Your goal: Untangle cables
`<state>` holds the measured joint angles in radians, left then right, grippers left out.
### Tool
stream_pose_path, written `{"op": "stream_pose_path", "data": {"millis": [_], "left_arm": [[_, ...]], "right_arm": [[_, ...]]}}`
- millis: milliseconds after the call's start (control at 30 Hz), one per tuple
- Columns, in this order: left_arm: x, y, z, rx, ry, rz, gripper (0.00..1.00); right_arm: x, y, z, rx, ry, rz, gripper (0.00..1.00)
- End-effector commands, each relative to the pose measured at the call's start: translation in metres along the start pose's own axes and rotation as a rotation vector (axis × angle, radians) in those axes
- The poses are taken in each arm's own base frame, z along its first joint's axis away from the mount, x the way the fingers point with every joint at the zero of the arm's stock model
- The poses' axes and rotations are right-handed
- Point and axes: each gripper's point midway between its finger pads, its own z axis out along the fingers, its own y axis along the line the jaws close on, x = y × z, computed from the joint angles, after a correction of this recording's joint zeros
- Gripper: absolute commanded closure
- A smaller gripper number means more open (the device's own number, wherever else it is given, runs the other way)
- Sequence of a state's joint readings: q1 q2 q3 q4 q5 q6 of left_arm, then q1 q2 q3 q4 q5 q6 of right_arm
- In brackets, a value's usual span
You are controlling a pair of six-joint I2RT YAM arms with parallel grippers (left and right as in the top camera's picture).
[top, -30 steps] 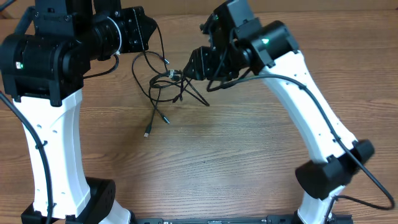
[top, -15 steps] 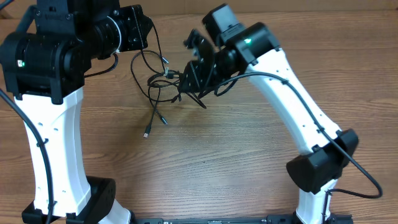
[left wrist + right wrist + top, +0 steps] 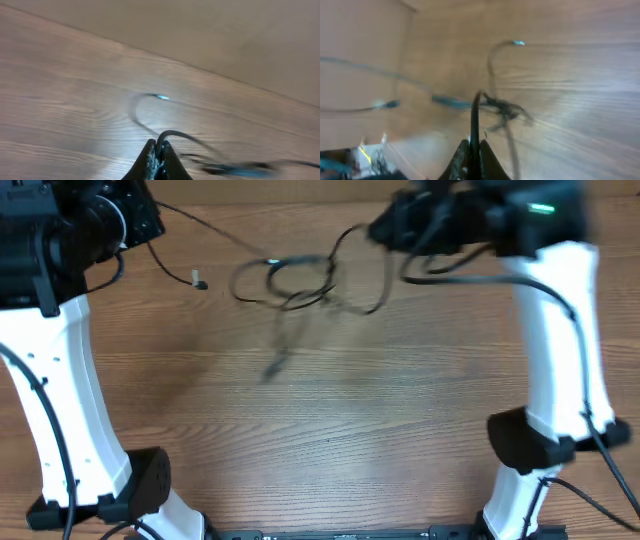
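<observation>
We are holding the left gripper [image 3: 156,152] with its fingertips pressed together, and a single black cord is curving up and out from between them, so it is pinching one strand of the cables [image 3: 295,280]. In the left wrist view that strand is arcing away over the wood to a small pale plug end [image 3: 160,97]. We are holding the right gripper [image 3: 472,150] closed as well, with its fingers meeting on another thin black cord that is rising straight out of the tips toward a dark knot [image 3: 506,111]. Beyond the knot a loop is bending off to a second plug end [image 3: 518,43]. From overhead, the left gripper is sitting at the far left and the right gripper at the far right, well apart. The cables are stretching between them as a blurred tangle of loops near the far middle of the table [image 3: 350,430]. One strand is running from the left gripper to the tangle, a short tail with a plug [image 3: 200,282] is hanging to its left, and a smeared strand is trailing toward the near side below the loops. We cannot tell whether the tangle is touching the wood.
</observation>
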<state>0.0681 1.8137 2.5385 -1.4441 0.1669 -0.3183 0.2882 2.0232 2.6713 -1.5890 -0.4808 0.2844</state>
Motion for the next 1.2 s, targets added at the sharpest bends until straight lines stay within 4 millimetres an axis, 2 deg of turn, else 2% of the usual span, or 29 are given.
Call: {"op": "stream_pose_path", "data": {"millis": [0, 100, 200, 267, 433, 533, 633, 733, 767, 900, 1000, 1167], "left_arm": [[-0.002, 0.028, 0.020, -0.093, 0.028, 0.023, 0.95], [0.003, 0.036, 0.032, -0.117, 0.066, 0.015, 0.93], [0.015, 0.038, 0.045, -0.116, 0.129, 0.012, 0.83], [0.024, 0.031, 0.054, -0.072, 0.180, 0.060, 0.78], [0.047, 0.007, 0.072, 0.107, 0.296, 0.185, 0.55], [0.065, -0.030, 0.082, 0.373, 0.362, 0.309, 0.47], [0.079, -0.051, 0.084, 0.524, 0.390, 0.399, 0.46], [0.097, -0.067, 0.089, 0.623, 0.432, 0.475, 0.45], [0.110, -0.078, 0.091, 0.692, 0.458, 0.529, 0.45], [0.135, -0.107, 0.096, 0.838, 0.495, 0.612, 0.44], [0.156, -0.141, 0.095, 1.000, 0.479, 0.714, 0.44], [0.180, -0.180, 0.105, 1.082, 0.454, 0.834, 0.44]], "right_arm": [[0.006, 0.028, -0.071, -0.062, -0.111, -0.034, 0.96], [0.008, 0.028, -0.077, -0.058, -0.121, -0.033, 0.96], [0.009, 0.029, -0.076, -0.059, -0.117, -0.030, 0.96], [0.012, 0.030, -0.071, -0.059, -0.097, -0.026, 0.96], [0.021, 0.026, -0.051, -0.011, -0.043, -0.008, 0.96], [0.027, 0.028, -0.043, -0.013, -0.011, -0.009, 0.96], [0.029, 0.029, -0.041, -0.015, -0.003, -0.011, 0.96], [0.029, 0.031, -0.041, -0.017, -0.001, -0.014, 0.96], [0.030, 0.031, -0.041, -0.020, 0.000, -0.014, 0.96], [0.030, 0.031, -0.041, -0.020, 0.000, -0.014, 0.96], [0.030, 0.032, -0.040, -0.021, 0.002, -0.014, 0.96], [0.030, 0.032, -0.040, -0.022, 0.002, -0.011, 0.96]]}}
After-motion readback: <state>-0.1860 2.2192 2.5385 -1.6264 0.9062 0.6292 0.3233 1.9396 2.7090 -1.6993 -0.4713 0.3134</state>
